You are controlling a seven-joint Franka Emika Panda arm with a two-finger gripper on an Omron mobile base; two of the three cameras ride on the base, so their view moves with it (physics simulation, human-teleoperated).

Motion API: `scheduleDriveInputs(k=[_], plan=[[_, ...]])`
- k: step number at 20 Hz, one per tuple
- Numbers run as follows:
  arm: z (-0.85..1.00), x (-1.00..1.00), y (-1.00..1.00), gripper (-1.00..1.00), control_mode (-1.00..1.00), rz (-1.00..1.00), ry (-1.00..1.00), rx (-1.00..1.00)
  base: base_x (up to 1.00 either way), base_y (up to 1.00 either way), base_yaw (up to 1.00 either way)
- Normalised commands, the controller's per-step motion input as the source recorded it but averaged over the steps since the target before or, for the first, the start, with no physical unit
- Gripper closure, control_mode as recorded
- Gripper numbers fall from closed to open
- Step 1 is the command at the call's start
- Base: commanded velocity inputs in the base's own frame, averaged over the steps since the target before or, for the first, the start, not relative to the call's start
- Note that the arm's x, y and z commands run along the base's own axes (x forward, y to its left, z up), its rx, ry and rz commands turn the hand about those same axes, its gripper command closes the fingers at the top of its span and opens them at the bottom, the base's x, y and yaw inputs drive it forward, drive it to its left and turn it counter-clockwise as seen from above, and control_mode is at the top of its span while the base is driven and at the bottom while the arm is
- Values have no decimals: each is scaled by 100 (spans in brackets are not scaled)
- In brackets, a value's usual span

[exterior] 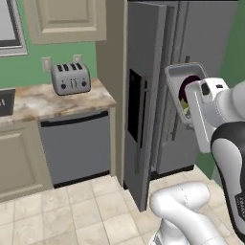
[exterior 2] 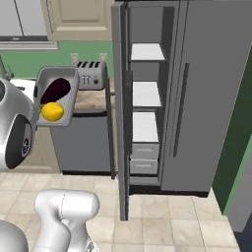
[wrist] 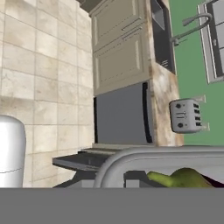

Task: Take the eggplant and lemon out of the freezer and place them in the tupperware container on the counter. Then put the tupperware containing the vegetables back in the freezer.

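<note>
Grey translucent tupperware container (exterior 2: pixel 58 74) holds dark eggplant (exterior 2: pixel 56 87) and yellow lemon (exterior 2: pixel 52 111).

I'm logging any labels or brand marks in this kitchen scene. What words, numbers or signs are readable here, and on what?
None can be read.
Robot arm's dark forearm: small white marking, too blurred to read.
Toaster: dark knobs or dials on its front, no legible text.
Freezer door, tupperware container and counter: no lettering visible.
</note>
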Motion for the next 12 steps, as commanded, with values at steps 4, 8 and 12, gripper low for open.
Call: scheduleDriveInputs(k=[4, 8, 12], plan=[[0, 0, 0, 100, 100, 0, 0, 0, -26, -59, 2], [0, 0, 0, 100, 100, 0, 0, 0, -13, -59, 2], [0, 0, 0, 100, 100, 0, 0, 0, 0, -53, 3]])
